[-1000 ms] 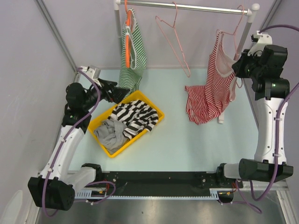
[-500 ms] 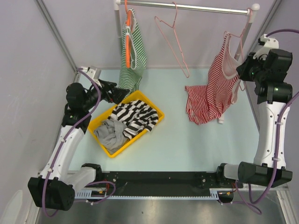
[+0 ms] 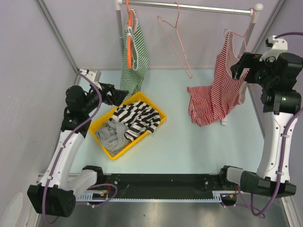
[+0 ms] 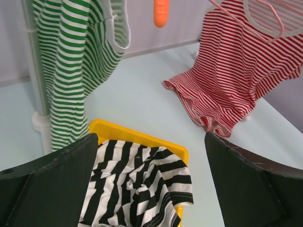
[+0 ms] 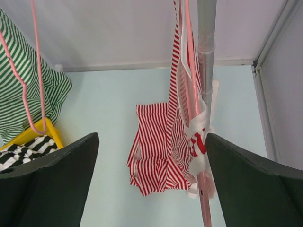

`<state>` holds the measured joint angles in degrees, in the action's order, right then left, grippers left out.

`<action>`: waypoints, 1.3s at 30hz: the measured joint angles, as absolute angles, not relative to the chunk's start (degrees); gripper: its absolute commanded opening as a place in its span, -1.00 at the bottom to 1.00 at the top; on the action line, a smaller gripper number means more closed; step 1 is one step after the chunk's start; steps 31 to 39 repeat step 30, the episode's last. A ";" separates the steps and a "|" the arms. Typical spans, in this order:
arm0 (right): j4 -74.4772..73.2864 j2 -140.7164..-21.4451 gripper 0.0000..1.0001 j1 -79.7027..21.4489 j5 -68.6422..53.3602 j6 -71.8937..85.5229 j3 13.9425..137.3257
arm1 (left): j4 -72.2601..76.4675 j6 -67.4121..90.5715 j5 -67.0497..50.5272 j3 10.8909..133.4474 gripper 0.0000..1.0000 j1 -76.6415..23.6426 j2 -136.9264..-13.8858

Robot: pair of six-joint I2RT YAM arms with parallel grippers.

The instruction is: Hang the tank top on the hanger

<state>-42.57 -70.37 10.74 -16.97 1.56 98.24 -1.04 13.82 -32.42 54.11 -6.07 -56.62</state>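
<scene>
The right gripper [image 3: 238, 67] stood up high at the right end of the rail [image 3: 189, 6], with its fingers [image 5: 57, 184] spread wide and nothing between them. From above it sat just beside the shoulder strap of the tank top [image 3: 218, 87], and whether a fingertip brushed the fabric could not be told. The tank top hung from the hanger [image 5: 187, 42] at that end of the rail, close against the rack's upright post. Its red and white stripes ran down to the table [image 3: 180, 142], where the lower hem lay bunched on the pale surface. The left gripper [image 3: 124, 94] was also fully spread and held nothing. It hovered over the far-left edge of the yellow bin [image 3: 160, 111], well apart from the tank top. The bin held a bold black-and-white striped garment [image 3: 137, 118], piled toward its far side and spilling over the rim, and a crumpled grey garment [image 3: 111, 133] at its near end. At the left end of the rail a green-and-white striped top [image 3: 136, 54] hung on an orange hanger [image 3: 129, 47], and a bare pink hanger [image 3: 176, 42] hung near the middle.
</scene>
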 measured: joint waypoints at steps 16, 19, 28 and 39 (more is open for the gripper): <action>-34.50 -45.52 0.99 10.87 -17.23 4.27 76.71 | -22.63 10.52 -14.61 56.01 0.99 7.29 -41.93; -33.47 -41.25 1.00 10.90 -18.61 4.84 73.08 | -25.15 9.69 -13.56 56.05 0.99 7.29 -39.94; -30.72 -36.77 0.99 10.90 -22.17 6.02 68.10 | -29.04 6.98 -10.72 56.38 0.99 7.29 -36.29; -30.44 -36.80 0.99 10.90 -22.44 6.02 67.72 | -29.54 6.92 -10.63 56.38 0.99 7.29 -36.23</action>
